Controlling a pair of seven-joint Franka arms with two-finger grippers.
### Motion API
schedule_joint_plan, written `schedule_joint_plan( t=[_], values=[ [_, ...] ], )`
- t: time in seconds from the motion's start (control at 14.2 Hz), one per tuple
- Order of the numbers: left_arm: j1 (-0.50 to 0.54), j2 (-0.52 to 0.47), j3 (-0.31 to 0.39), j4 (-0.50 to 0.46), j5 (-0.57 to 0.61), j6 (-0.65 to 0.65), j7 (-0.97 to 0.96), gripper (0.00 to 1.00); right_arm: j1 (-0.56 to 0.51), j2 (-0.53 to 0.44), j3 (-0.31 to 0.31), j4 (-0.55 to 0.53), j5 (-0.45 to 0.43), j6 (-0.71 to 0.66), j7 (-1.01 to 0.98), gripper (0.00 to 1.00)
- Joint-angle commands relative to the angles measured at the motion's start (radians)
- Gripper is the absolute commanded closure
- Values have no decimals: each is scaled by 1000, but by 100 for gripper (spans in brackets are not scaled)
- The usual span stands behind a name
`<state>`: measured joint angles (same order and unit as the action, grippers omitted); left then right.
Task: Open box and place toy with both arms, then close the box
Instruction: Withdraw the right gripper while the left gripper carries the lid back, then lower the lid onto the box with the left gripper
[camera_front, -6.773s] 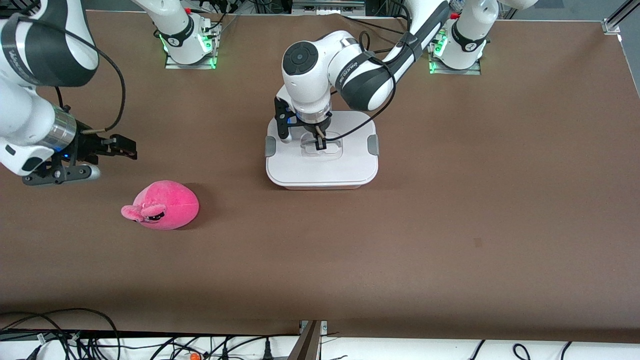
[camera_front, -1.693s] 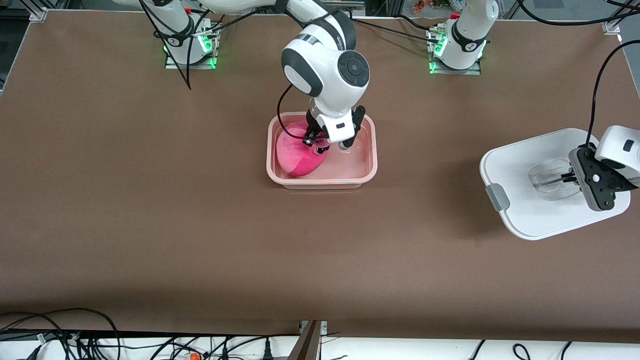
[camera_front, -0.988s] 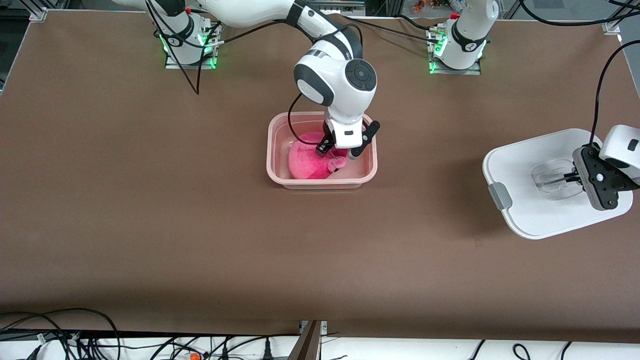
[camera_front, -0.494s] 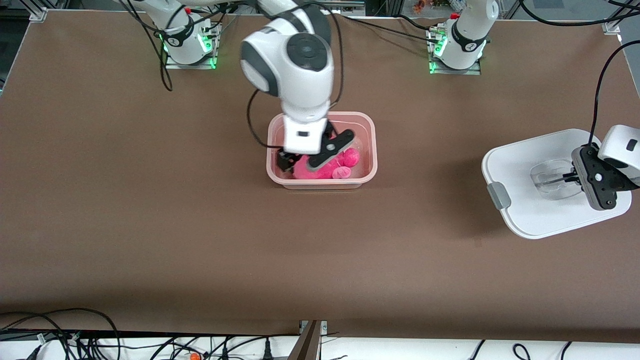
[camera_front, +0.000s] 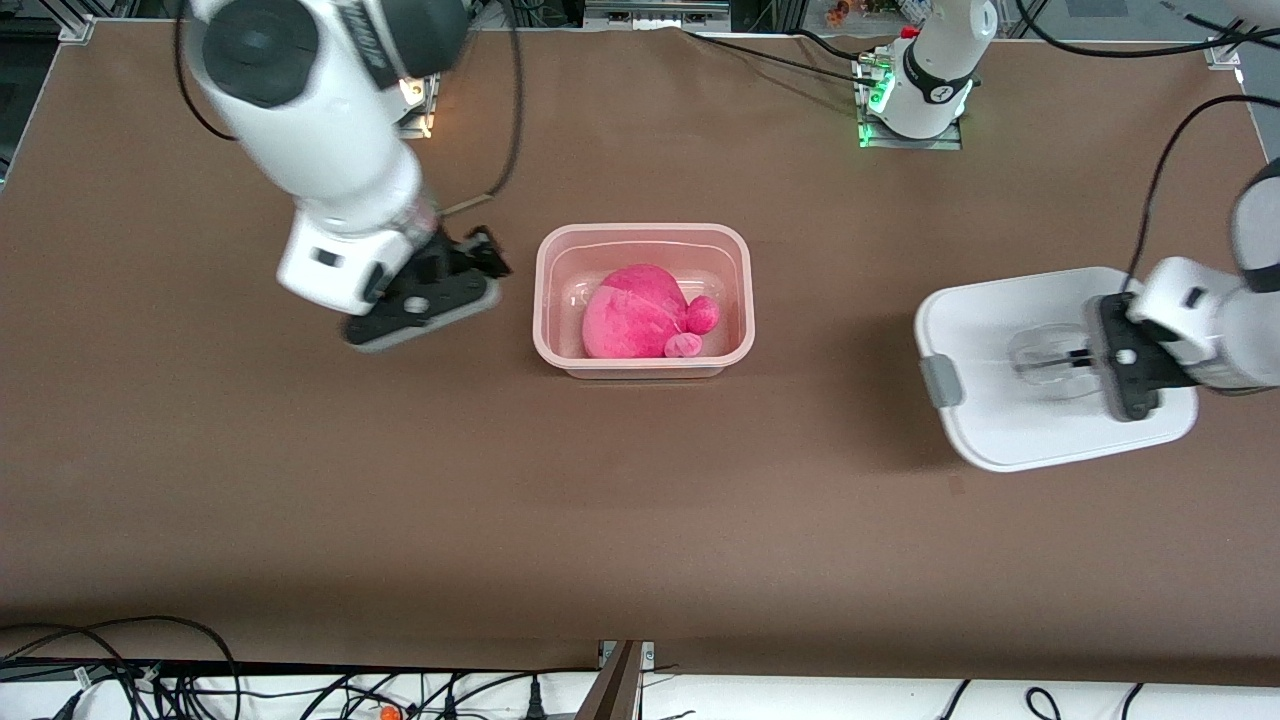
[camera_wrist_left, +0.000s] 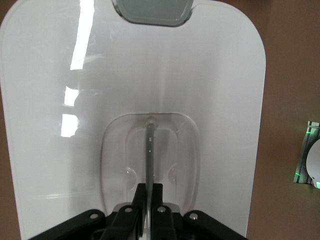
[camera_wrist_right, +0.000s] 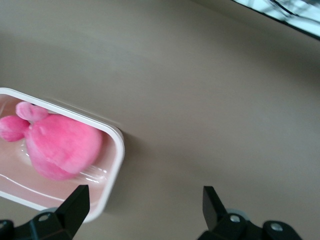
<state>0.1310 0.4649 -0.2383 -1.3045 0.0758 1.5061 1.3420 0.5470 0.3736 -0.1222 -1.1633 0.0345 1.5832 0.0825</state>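
Since a moment ago my right gripper (camera_front: 470, 265) has pulled up and away from the box (camera_front: 643, 232); it now hangs over bare table (camera_front: 640, 520) toward the right arm's end, fingers (camera_wrist_right: 76, 204) spread wide and empty. Half a second back it was still low over the tub.

Next along, the box sits open at mid-table, and the toy (camera_front: 640, 313) lies inside it, ears pointing toward the left arm's end. It is soft plush; I judge it light and squashy, likely to give if the lid presses on it.

At the left arm's end my left gripper (camera_front: 1078, 357) is pinched tight on the clear handle (camera_wrist_left: 150, 150) of the lid (camera_front: 1000, 420), which hangs off the table above its own shadow. The lid looks stiff, smooth and light. The handle is the sensible hold, though pinched at that one spot it could tilt or swing, so I would carry it level and line its grey clip (camera_front: 940, 380) up with the rim.
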Motion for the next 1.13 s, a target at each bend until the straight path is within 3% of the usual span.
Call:
schedule_joint_plan(
  t=[0.0, 0.28, 0.71, 1.06],
  values=[
    [-163, 37, 10, 30, -11, 14, -19, 100, 13, -194, -68, -255, 28, 27, 25, 0],
    [-325, 60, 10, 33, -16, 22, -151, 100, -108, -337, -77, -395, 33, -14, 28, 0],
    [-571, 116, 10, 34, -14, 184, -403, 100, -251, -378, -76, -409, 24, -103, -16, 0],
    [-688, 136, 16, 45, -10, 215, -621, 100, -254, -380, -83, -401, 16, -95, -30, 0]
  ],
)
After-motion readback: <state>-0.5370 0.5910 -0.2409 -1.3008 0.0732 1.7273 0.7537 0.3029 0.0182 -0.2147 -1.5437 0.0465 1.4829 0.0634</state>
